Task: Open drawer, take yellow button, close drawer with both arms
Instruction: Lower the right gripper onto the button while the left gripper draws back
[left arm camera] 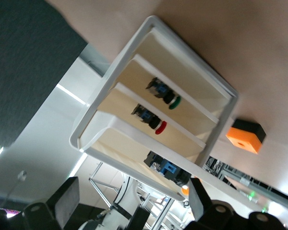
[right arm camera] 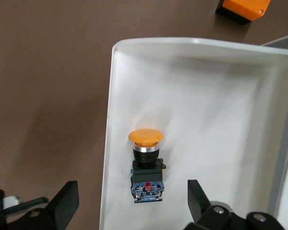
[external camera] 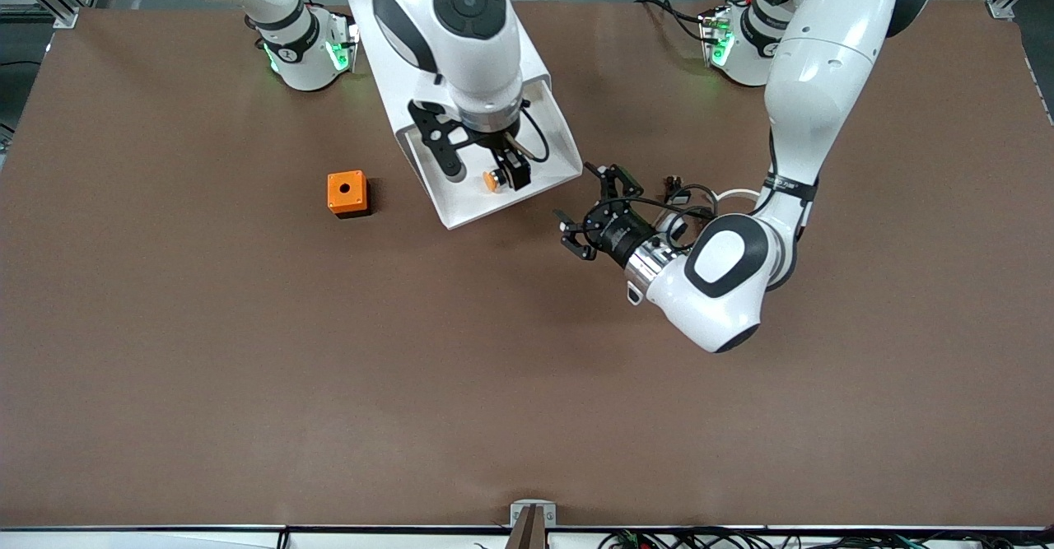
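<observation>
The button (external camera: 492,179) lies on its side in the open bottom drawer (external camera: 494,211) of a white cabinet (external camera: 387,80). In the right wrist view its orange-yellow cap (right arm camera: 145,136) and dark blue-black body show on the drawer floor near the drawer wall (right arm camera: 108,143). My right gripper (external camera: 484,172) hangs high above the button, open, one finger (right arm camera: 62,203) on each side and not touching it. My left gripper (external camera: 576,202) is open and empty, high over the table beside the drawer's front corner. It faces the cabinet front (left arm camera: 134,163), where the button (left arm camera: 169,168) shows.
An orange cube box with a round hole (external camera: 347,193) stands on the table toward the right arm's end, beside the drawer; it also shows in the wrist views (left arm camera: 245,136) (right arm camera: 242,9). Two upper compartments hold a green-capped button (left arm camera: 164,93) and a red-capped button (left arm camera: 150,117).
</observation>
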